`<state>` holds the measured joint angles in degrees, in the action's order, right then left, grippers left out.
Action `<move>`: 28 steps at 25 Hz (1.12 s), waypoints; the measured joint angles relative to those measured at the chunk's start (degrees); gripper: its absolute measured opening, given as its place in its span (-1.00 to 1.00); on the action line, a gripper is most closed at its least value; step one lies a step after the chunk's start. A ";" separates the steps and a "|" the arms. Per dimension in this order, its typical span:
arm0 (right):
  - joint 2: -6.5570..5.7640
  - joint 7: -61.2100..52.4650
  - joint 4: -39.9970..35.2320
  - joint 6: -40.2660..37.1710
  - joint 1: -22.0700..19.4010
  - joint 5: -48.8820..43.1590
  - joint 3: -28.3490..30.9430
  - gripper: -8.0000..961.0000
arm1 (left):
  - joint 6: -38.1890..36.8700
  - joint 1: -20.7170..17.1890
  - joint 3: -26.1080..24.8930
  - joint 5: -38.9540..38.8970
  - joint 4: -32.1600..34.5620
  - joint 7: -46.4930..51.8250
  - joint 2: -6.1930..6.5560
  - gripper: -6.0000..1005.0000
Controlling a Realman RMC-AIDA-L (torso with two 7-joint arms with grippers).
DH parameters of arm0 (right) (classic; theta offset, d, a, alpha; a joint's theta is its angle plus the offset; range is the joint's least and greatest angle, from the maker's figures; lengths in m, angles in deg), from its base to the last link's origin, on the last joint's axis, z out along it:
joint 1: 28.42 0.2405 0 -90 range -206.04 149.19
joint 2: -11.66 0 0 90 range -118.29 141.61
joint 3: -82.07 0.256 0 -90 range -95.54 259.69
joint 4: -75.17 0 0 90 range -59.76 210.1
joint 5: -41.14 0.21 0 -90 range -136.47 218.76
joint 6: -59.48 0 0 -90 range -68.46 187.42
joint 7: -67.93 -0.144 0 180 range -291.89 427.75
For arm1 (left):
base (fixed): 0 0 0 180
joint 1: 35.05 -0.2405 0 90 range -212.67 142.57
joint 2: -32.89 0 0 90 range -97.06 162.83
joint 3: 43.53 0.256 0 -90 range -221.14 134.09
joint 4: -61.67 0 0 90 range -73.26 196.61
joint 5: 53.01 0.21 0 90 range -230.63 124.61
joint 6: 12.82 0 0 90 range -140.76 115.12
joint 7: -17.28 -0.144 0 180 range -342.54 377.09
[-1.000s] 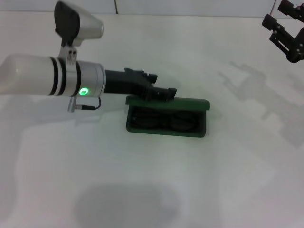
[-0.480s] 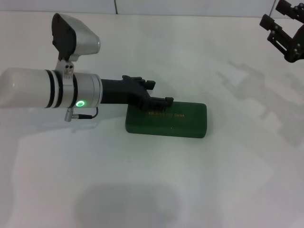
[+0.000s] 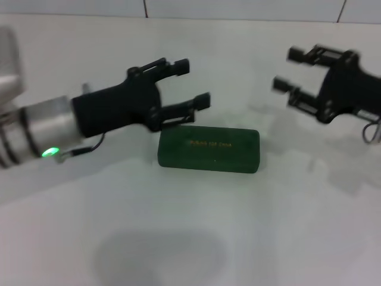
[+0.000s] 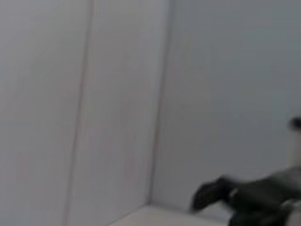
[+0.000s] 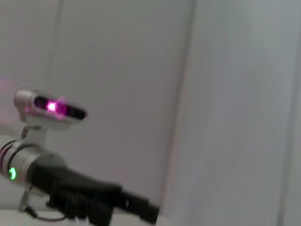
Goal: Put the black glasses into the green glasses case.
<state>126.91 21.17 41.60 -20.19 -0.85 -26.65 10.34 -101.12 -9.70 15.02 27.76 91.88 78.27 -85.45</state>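
Dark green and hard-shelled, the green glasses case [image 3: 208, 150] is lying shut on the white table [image 3: 178, 238], a rounded rectangle with one line of small gold lettering on its lid; the black glasses are not showing anywhere, though a second ago they were lying in the open case. One case and two grippers are showing. The left gripper [image 3: 191, 83] is hanging just above the case's far left corner with its fingers spread and holding nothing, having risen away from the lid. The right gripper [image 3: 286, 70], parked far right before, is now hovering nearer, right of the case, fingers apart and bare.
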 joint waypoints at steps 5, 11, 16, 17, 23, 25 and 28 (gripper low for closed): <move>-0.08 -5.48 1.26 -1.45 3.11 -4.54 -4.33 0.23 | -10.36 -2.14 -0.01 -0.68 0.03 -1.36 1.42 0.67; -0.42 -8.10 7.15 -7.64 9.55 -8.56 -5.31 0.43 | -16.98 -5.25 0.36 0.38 0.98 -4.94 3.00 0.67; -0.13 -7.86 7.44 -8.30 10.13 -9.76 -5.36 0.81 | -17.26 -6.29 0.27 2.96 1.35 -5.75 2.96 0.67; 0.00 -7.83 7.44 -8.30 10.13 -9.79 -5.39 0.86 | -17.27 -6.37 0.22 3.37 1.34 -6.02 2.85 0.67; 0.51 -7.76 7.50 -8.33 9.67 -9.74 -5.43 0.86 | -17.30 -6.49 0.18 4.30 1.08 -6.61 2.86 0.67; 0.53 -7.72 7.51 -8.25 9.39 -9.53 -5.43 0.86 | -17.32 -6.55 0.17 4.30 1.04 -6.63 2.86 0.67; 0.64 -7.67 7.53 -7.74 9.26 -9.54 -5.44 0.86 | -17.31 -6.79 0.12 4.30 0.98 -6.85 2.85 0.67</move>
<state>127.55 13.51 49.13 -27.93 8.41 -36.19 4.90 -118.43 -16.49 15.14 32.05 92.85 71.42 -82.60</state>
